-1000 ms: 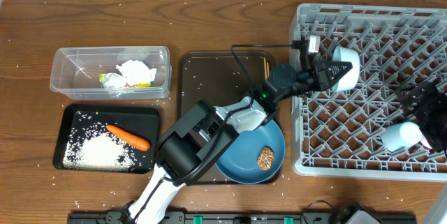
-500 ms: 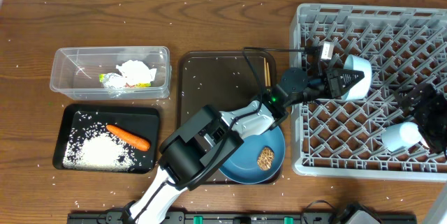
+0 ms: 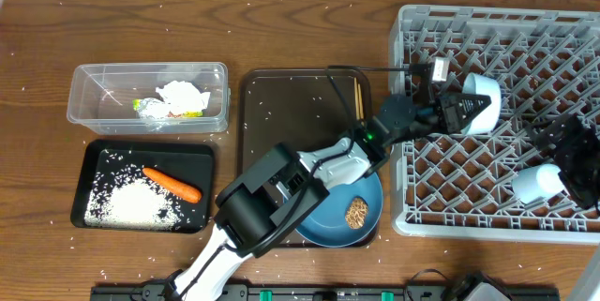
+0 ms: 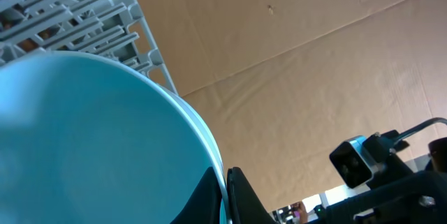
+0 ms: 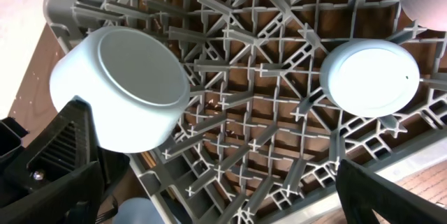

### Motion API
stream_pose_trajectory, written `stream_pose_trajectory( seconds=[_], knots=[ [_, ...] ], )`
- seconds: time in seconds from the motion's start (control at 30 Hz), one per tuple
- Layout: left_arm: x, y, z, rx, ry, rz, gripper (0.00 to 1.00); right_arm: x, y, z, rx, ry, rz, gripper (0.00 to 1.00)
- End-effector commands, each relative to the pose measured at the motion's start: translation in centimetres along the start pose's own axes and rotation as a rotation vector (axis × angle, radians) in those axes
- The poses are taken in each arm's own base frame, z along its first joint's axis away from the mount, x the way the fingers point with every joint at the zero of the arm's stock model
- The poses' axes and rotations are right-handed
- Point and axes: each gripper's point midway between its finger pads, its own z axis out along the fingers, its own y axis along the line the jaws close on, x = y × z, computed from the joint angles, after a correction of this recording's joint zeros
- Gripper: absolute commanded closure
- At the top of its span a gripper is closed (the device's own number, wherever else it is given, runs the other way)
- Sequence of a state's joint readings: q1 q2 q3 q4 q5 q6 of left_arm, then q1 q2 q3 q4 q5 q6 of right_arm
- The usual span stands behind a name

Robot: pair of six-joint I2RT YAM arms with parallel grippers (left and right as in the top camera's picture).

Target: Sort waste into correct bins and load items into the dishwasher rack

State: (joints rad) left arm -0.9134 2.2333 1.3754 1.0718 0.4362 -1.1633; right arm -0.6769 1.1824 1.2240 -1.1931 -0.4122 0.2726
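Sorting table, seen from overhead: L gripper (image 3: 466,106) reaches across the dishwasher rack (image 3: 525,29), fingers clamped on the small light-blue cup (image 3: 483,90) above the rack's left-centre grid (contact w/ the tines can't be told). R gripper (image 5: 209,147) hovers over the rack's right side, fingers spread wide w/ nothing btwn them, near an upturned small white cup (image 3: 537,182) in the rack. The large blue plate (image 3: 328,228), w/ a brown food lump (image 3: 356,213) on it, sits on the brown serving tray (image 3: 281,104) alongside the chopsticks (image 3: 357,97). Tissue (image 3: 178,92) and wrapper (image 3: 150,107) lie in the clear tub (image 3: 94,95); carrot (image 3: 173,184) and rice (image 3: 127,203) in the black tray (image 3: 94,156).
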Motion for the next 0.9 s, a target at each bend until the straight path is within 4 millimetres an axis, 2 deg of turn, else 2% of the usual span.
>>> stream_pose_trajectory(
  seconds=[0.0, 0.23, 0.3, 0.4, 0.5, 0.57, 0.8, 0.87],
  knots=[
    [-0.4, 0.6, 0.4, -0.012, -0.025, 0.005, 0.94, -0.2, 0.0, -0.6, -0.008, -0.020, -0.019, 0.01],
    [0.2, 2.2, 0.5, -0.037, -0.017, -0.015, 0.93, -0.3, 0.0, -0.6, -0.009, -0.023, -0.028, 0.01],
    [0.0, 2.0, 0.5, -0.027, -0.022, -0.011, 0.84, -0.2, 0.0, -0.6, -0.009, -0.021, -0.027, 0.01],
    [-0.6, 1.9, 0.3, -0.019, -0.034, -0.005, 0.62, -0.2, 0.0, -0.6, -0.009, -0.022, -0.027, 0.01],
    [-1.1, 2.1, -0.1, -0.014, -0.013, 0.037, 0.53, -0.3, 0.0, -0.6, -0.010, -0.024, -0.032, 0.01],
    [-1.4, 2.2, -0.4, -0.004, 0.016, 0.070, 0.39, -0.4, 0.1, -0.6, -0.011, -0.028, -0.034, 0.01],
    [-2.5, 2.7, -1.6, 0.008, 0.073, 0.072, 0.20, -0.5, 0.1, -0.6, -0.015, -0.030, -0.034, 0.01],
    [-2.8, 2.7, -1.8, 0.011, 0.084, 0.073, 0.19, -0.4, 0.1, -0.6, -0.016, -0.029, -0.035, 0.01]
  ],
)
